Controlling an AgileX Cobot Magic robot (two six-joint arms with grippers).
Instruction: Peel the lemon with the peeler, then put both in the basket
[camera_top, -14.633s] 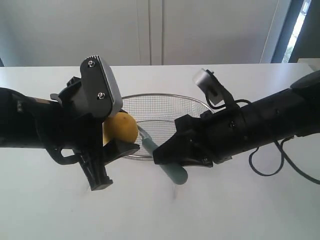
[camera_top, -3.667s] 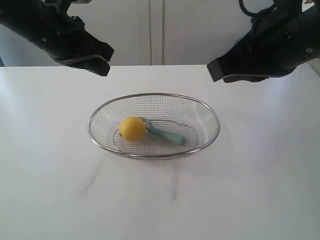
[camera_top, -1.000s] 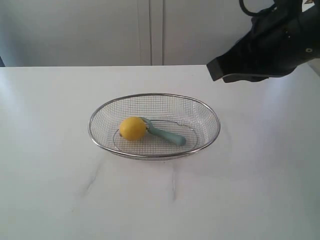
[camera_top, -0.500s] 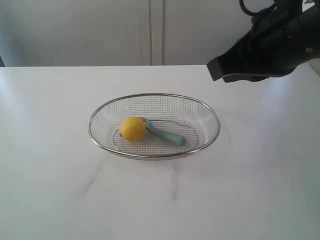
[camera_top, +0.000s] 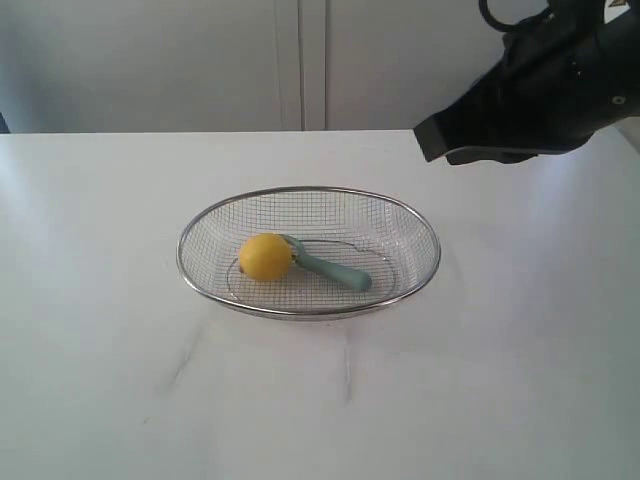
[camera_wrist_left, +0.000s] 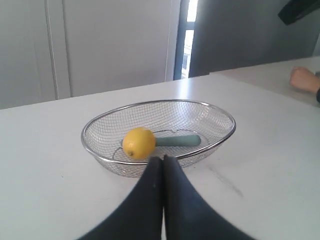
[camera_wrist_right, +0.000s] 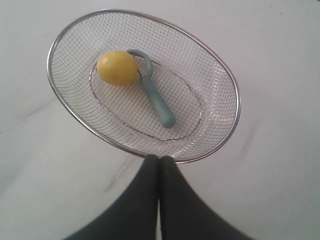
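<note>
While both arms stand clear of it, the white table (camera_top: 100, 400) bears the wire-mesh basket (camera_top: 180, 262) near its middle. Right gripper (camera_wrist_right: 159, 160), raised above the basket's right side: fingers pressed together, empty. Left gripper (camera_wrist_left: 162, 160), seen only in its wrist view: likewise closed on nothing. Peeler (camera_top: 336, 270) lies inside the basket, its blade head touching the lemon (camera_top: 265, 257), which rests on the mesh floor left of centre.
</note>
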